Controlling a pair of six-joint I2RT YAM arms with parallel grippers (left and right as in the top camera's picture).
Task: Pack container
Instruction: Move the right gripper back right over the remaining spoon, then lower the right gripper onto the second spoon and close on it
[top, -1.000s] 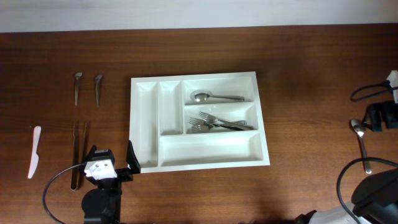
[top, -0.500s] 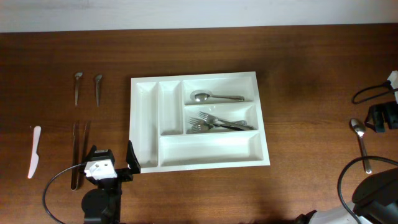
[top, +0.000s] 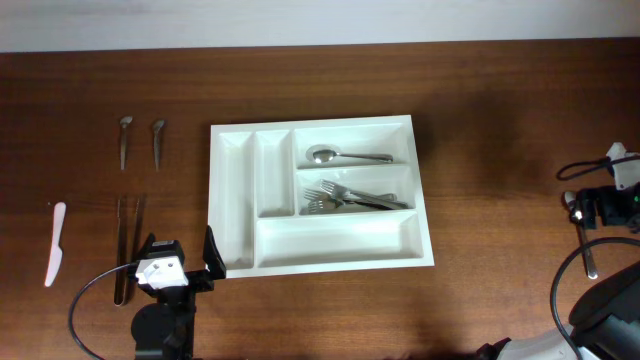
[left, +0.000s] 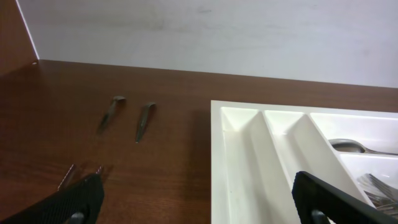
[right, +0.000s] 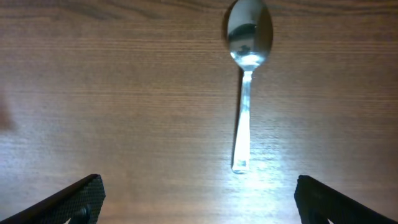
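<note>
On the worktop (top: 480, 120), the container (top: 330, 240) is sitting central, the left claw (left: 202, 202) at its seven o'clock and the right claw (right: 199, 202), facing down over a spoon (right: 245, 81) at three o'clock, both gaping empty.

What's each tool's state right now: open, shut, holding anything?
Left tool: open, holding nothing.
Right tool: open, empty, spoon below it ungrasped.

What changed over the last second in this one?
The right gripper moved toward the robot's side and now hangs open over the loose spoon, gripping nothing. The left gripper, also open, and the container stayed put.
</note>
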